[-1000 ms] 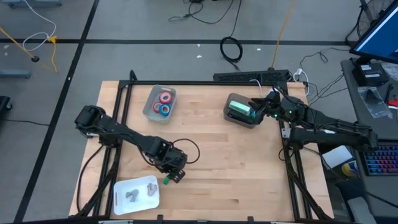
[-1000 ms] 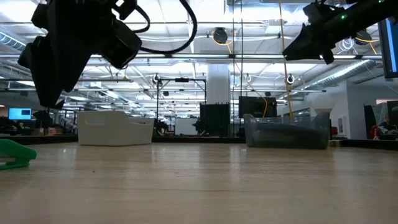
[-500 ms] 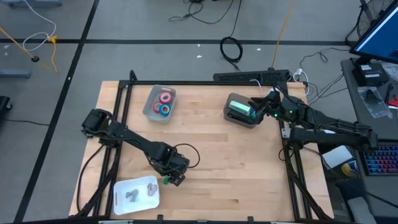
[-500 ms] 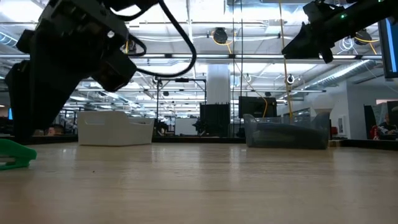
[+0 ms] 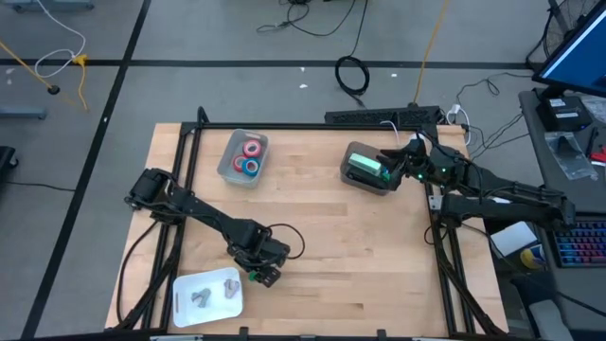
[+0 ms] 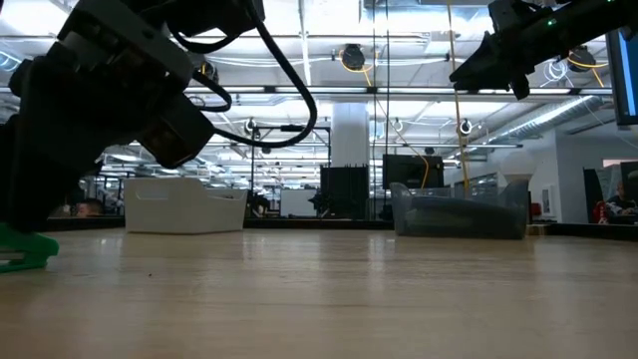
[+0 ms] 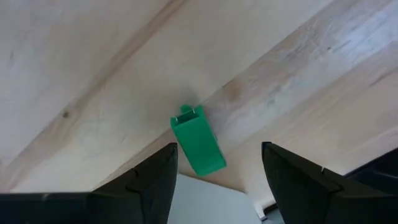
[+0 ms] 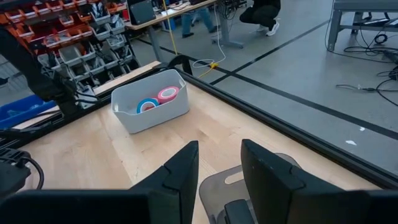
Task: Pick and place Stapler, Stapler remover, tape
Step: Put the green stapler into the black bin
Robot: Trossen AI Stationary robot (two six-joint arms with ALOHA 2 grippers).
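Two fingers of the left gripper (image 7: 214, 180) stand apart around a green staple remover (image 7: 198, 142) on the table (image 5: 379, 256); right gripper (image 8: 217, 180), fingers apart, hovers over the grey bin (image 5: 365, 180)

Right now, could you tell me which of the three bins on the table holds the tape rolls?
The pale bin at the table's far left holds the tape rolls, red and blue. The grey bin holds a green item; the white tray holds grey pieces.

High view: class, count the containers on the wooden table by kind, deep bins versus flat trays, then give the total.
Bins: 2 (pale bin holding the tape; grey bin holding a green stapler)
Trays: 1 (white tray)
Total: 3
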